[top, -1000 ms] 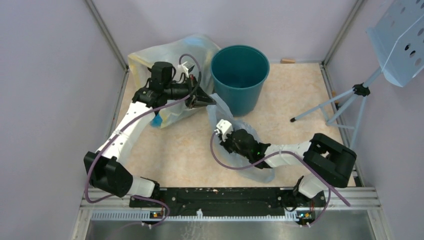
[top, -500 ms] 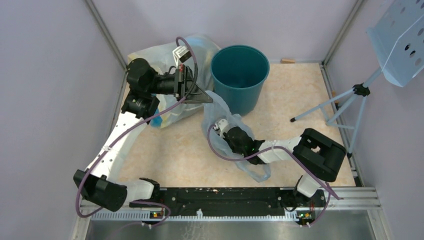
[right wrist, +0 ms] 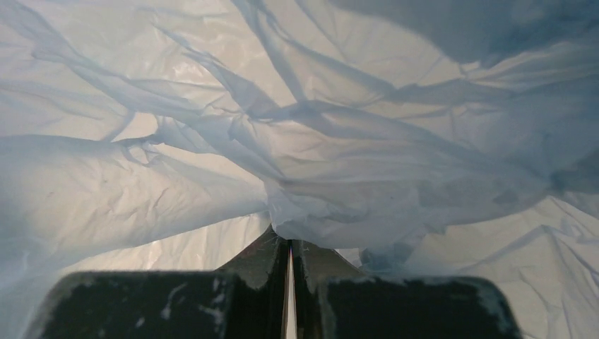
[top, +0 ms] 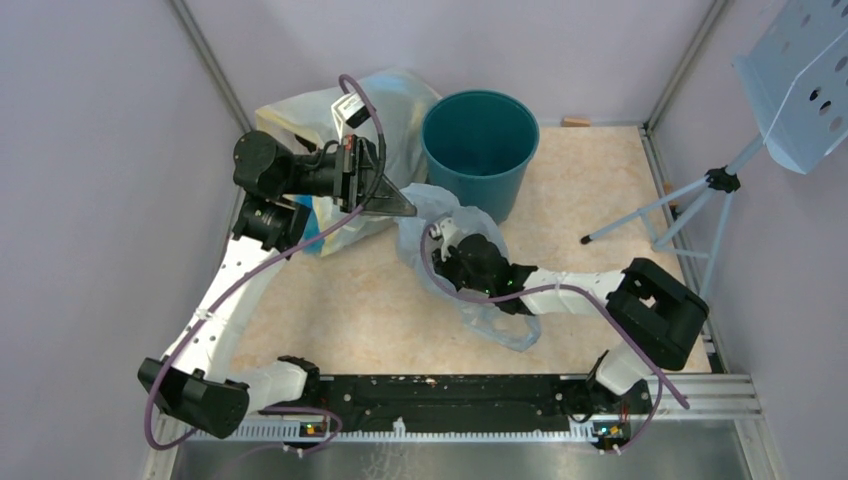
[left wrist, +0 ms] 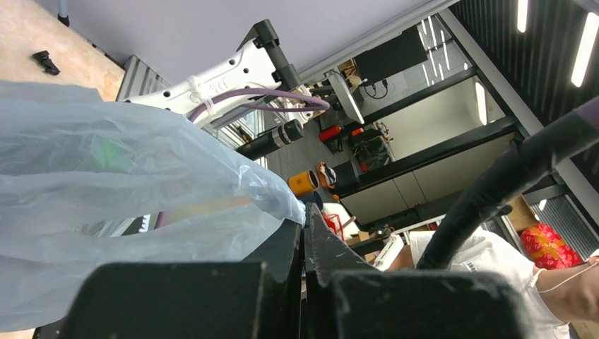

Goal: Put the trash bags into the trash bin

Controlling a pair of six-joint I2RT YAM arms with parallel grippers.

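Note:
The pale-blue trash bag point(top: 498, 318) hangs crumpled between both grippers, just in front of the dark teal trash bin point(top: 480, 150), which stands upright and open at the back. My left gripper point(top: 408, 211) is shut on the bag's upper edge and holds it above the floor; in the left wrist view the film point(left wrist: 141, 176) drapes off the closed gripper point(left wrist: 304, 212). My right gripper point(top: 440, 262) is wrapped in the bag and mostly hidden. In the right wrist view it point(right wrist: 288, 239) is shut on a fold of the bag point(right wrist: 367, 191).
A large yellowish translucent bag point(top: 300, 110) with blue items lies behind my left arm, left of the bin. A tripod stand point(top: 700, 195) with a pale-blue perforated plate point(top: 800, 80) stands at the right. Frame posts and walls close in the floor.
My left arm has drawn back to the left and lifted the bag's edge. My right gripper has barely moved.

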